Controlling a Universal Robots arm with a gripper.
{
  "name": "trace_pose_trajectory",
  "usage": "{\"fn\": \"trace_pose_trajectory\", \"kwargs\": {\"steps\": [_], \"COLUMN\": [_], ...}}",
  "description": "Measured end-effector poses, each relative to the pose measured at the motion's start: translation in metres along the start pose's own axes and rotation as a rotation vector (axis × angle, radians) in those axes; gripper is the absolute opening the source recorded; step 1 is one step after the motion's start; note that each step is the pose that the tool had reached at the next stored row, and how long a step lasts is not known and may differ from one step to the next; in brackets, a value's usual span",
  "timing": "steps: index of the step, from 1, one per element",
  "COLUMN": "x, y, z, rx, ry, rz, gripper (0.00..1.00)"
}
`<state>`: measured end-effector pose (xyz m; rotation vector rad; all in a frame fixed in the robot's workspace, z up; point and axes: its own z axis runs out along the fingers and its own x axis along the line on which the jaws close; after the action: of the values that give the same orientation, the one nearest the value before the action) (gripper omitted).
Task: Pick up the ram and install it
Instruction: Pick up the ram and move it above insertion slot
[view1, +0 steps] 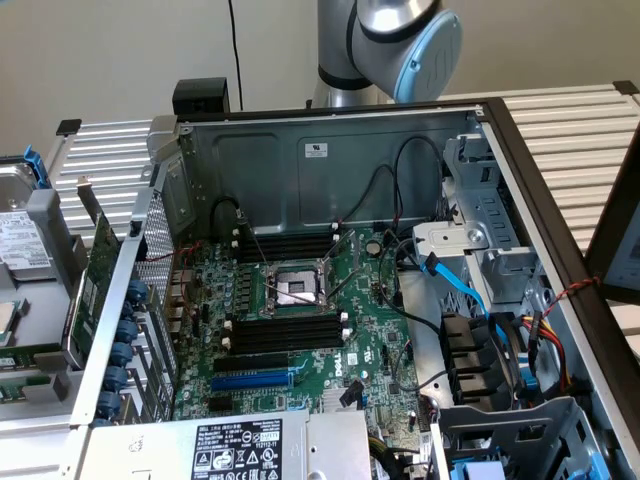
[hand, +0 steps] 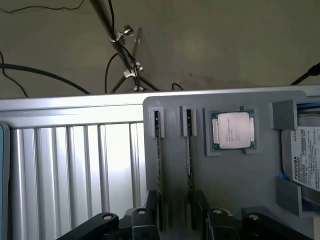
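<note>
Hovering over a grey parts holder (hand: 240, 185), the tool (hand: 175, 217) has its dark fingers (hand: 150, 212) spread apart with nothing between them. This looks like the approach stage of the pick, with no grasp made yet.

A ram stick (hand: 159, 165) stands on edge in a narrow groove of the holder, and a second ram stick (hand: 190, 160) stands in the groove just beside it, parallel to the first. Both run toward the fingers, and I cannot tell which one the tool is lined up on. Seen edge-on, each is a thin dark strip with a hint of green board. A grasp here would seem to call for the fingers to meet the flat faces squarely, since the boards are slim and stiff and the neighbouring one is close.

The holder is matte moulded plastic with square pockets. One pocket holds a processor chip (hand: 233, 131) with a dull metal lid, and next to it lies a labelled hard drive (hand: 306, 157). The holder rests on a ribbed aluminium counter (hand: 75, 165).

In the exterior view, the open steel computer case (view1: 330, 170) shows a green motherboard with long black memory slots (view1: 285, 335), all unfilled, beside the square processor socket (view1: 290, 288).
</note>
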<state>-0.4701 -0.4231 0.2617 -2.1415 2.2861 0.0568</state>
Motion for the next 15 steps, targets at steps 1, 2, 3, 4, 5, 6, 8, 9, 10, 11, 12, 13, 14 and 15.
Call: {"fn": "trace_pose_trajectory", "kwargs": {"steps": [1, 2, 3, 4, 5, 6, 8, 9, 10, 11, 12, 13, 14, 15], "x": [0.0, 0.0, 0.001, 0.001, 0.001, 0.001, 0.001, 0.001, 0.001, 0.001, 0.002, 0.002, 0.003, 0.003], "y": [0.0, -0.0001, -0.0002, -0.0002, -0.0005, -0.0009, -0.0022, -0.0028, -0.0034, -0.0038, -0.004, -0.0042, -0.0043, -0.0044], "z": [0.0017, 0.0036, 0.0054, 0.0071, 0.0091, 0.0108, 0.0145, 0.0163, 0.0181, 0.0199, 0.0217, 0.0235, 0.0253, 0.0271], "rx": [-0.0002, -0.0001, 0.0, -0.0001, 0.0, -0.0001, -0.0001, -0.0001, 0.0, 0.0, 0.0, 0.0, -0.0001, 0.0], "ry": [0.0001, 0.0001, 0.0, 0.0001, 0.0, 0.0, 0.0001, 0.0001, 0.0, 0.0, 0.0, 0.0, 0.0, 0.0], "rz": [0.0, 0.0, 0.0, 0.0, 0.0, 0.0, 0.0, 0.0, 0.0, 0.0, 0.0, 0.0, 0.0, 0.0], "gripper": [0.42, 0.42, 0.42, 0.42, 0.42, 0.42, 0.42, 0.42, 0.42, 0.42, 0.42, 0.42, 0.42, 0.42]}}
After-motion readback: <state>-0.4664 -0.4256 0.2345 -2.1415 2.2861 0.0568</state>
